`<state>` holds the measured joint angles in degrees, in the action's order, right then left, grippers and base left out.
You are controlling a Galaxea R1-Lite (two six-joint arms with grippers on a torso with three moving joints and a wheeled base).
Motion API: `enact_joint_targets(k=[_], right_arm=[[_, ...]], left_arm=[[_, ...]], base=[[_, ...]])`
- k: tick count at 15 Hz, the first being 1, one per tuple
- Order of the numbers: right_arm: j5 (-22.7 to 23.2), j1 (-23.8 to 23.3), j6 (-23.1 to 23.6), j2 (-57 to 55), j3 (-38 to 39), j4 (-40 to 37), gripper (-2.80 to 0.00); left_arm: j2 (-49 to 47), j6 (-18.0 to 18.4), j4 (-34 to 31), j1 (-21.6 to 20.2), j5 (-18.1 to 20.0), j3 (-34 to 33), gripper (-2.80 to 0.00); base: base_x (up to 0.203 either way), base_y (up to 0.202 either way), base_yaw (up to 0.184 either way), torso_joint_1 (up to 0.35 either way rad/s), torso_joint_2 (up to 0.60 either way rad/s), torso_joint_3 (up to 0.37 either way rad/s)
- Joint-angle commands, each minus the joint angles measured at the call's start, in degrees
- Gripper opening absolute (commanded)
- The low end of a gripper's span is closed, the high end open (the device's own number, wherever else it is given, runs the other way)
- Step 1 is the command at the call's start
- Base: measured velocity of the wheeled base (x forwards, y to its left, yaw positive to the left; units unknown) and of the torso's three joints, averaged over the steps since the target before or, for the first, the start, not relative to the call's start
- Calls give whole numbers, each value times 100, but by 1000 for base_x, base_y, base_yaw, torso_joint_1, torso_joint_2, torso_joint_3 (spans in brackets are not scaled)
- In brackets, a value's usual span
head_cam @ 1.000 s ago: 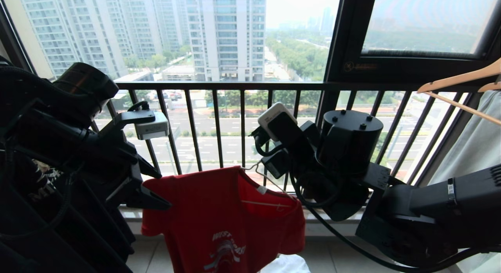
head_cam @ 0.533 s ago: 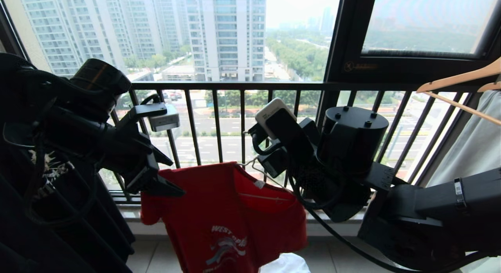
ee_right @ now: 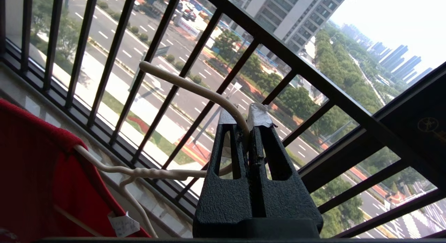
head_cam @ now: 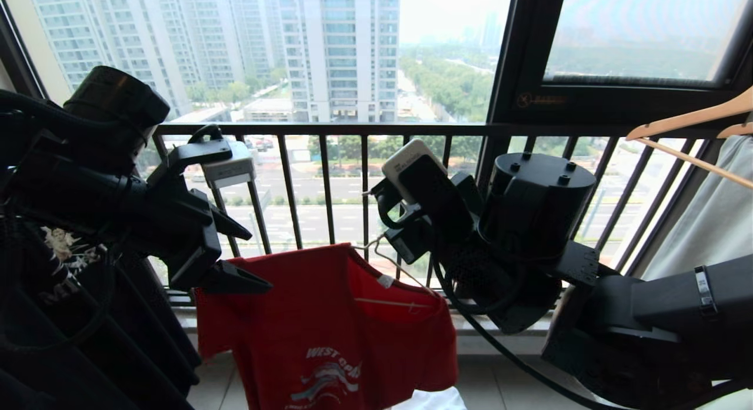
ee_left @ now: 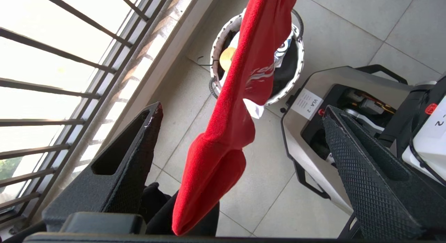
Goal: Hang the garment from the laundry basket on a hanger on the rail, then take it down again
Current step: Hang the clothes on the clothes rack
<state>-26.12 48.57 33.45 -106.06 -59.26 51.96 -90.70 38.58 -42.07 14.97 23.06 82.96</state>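
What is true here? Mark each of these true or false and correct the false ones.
1. The right gripper is shut on the hook of the white wire hanger. True.
2. The left gripper clamps the sleeve of the red T-shirt. False: its fingers stand wide apart, with the sleeve hanging between them.
3. The laundry basket sits on the floor below the shirt. True.
4. The shirt hangs from a wooden hanger. False: it is on the white wire one; the wooden hangers are off to the right.
5. The shirt shows "WEST" lettering on its chest. True.
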Motion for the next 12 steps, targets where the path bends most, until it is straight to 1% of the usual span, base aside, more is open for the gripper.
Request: enact_joint_targets(k=[1,2,4,8,12], right_arm=[[29,12,12,7,-41,34,-280],[46,12,2,23,-59,40,-280],[46,21,-84,76,-59,34,-280],[55,21,-93,94,-140,34,-280],[48,21,-93,112,-164,34,-280]], left_arm=[[-178,19,-20,126,25,-8,0],[-267,18,-8,157,49,-20,0],[-424,10,5,164,323,28,0],[-712,-6,67,216,322,71,0],[-704,-6,68,269,330,61,0]], base=[[0,0,0,0,0,0],[0,0,0,0,0,0],[0,0,0,0,0,0],[0,0,0,0,0,0],[0,0,0,0,0,0]])
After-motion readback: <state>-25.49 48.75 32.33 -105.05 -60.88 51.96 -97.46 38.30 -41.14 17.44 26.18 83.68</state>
